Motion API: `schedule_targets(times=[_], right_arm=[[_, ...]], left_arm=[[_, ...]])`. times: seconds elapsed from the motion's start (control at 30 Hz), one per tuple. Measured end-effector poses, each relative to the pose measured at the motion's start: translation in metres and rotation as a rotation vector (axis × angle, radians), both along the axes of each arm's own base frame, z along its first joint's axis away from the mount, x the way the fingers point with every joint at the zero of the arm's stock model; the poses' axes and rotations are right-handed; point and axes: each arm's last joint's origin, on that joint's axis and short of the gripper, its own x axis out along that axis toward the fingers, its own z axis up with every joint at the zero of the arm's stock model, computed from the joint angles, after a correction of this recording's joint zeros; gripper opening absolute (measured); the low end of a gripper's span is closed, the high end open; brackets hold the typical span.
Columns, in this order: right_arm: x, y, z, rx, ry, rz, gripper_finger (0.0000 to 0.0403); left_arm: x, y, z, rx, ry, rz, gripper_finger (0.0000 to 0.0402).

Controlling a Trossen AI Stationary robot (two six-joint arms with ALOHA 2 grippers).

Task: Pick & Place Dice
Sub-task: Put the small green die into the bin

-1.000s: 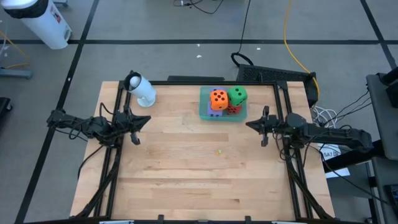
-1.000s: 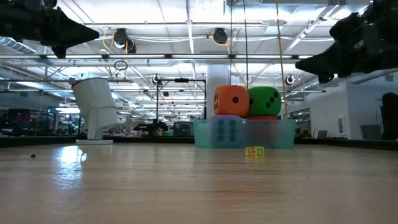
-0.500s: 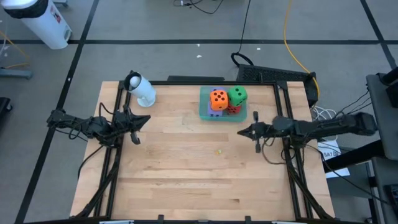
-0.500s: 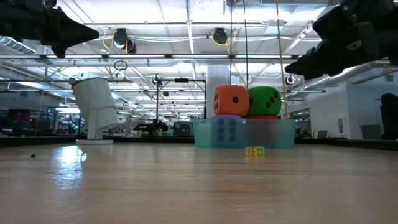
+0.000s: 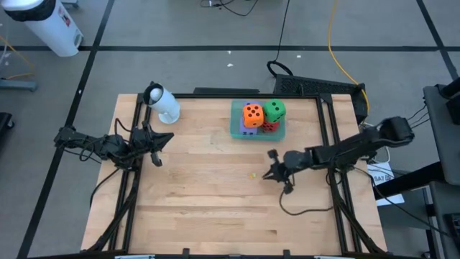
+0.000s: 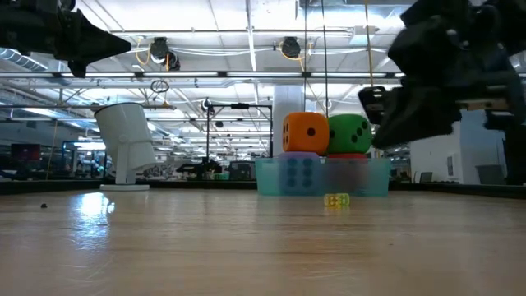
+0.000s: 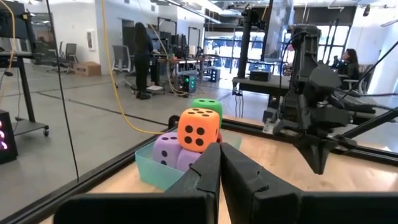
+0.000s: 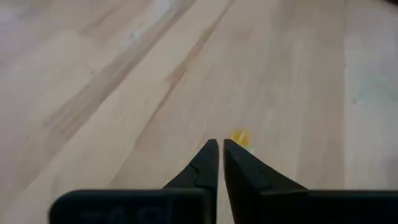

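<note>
At upper centre of the high view, the dice (image 5: 259,117) sit piled in the teal tray (image 5: 236,129). The right gripper (image 5: 267,175), jaws clenched and empty, hangs near a tiny yellow object (image 8: 240,137) seen clearly in the low view. The left gripper (image 5: 167,139) waits clenched at left.

wooden table (image 5: 208,194), teal tray (image 5: 236,129), white cylinder (image 5: 164,105)

at least five dice (image 5: 259,117), one tray (image 5: 236,130), two tools (image 5: 267,175)
</note>
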Motion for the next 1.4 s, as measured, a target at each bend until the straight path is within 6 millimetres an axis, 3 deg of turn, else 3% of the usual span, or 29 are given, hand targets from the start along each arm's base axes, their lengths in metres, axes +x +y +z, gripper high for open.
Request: schedule_targets(times=[0.1, 0.2, 0.37, 0.57, 0.87, 1.13, 1.4], right_arm=[[0.016, 0.001, 0.004, 0.010, -0.009, -0.013, 0.0046], [0.026, 0.004, -0.005, 0.001, 0.059, -0.008, 0.0083], [0.038, 0.004, -0.020, -0.072, 0.112, -0.043, 0.0142], [0.044, -0.003, -0.018, -0.050, 0.093, -0.155, 0.0184], [0.043, -0.012, -0.025, 0.140, 0.152, -0.275, 0.0184], [0.042, -0.007, -0.027, 0.132, 0.141, -0.251, 0.0184], [0.049, -0.007, -0.048, 0.133, 0.165, -0.259, 0.0181]], left_arm=[[0.000, 0.000, 0.000, 0.005, 0.002, 0.000, 0.0019], [0.000, 0.000, 0.000, 0.006, 0.003, 0.000, 0.0019], [0.000, 0.000, 0.000, 0.000, 0.001, -0.001, 0.0019], [0.000, 0.000, 0.000, -0.003, 0.000, -0.003, 0.0019], [0.000, 0.000, 0.000, -0.005, -0.001, -0.003, 0.0019], [0.000, 0.000, 0.000, -0.015, -0.005, -0.004, 0.0019], [0.000, 0.000, 0.000, -0.016, -0.006, -0.004, 0.0019]])
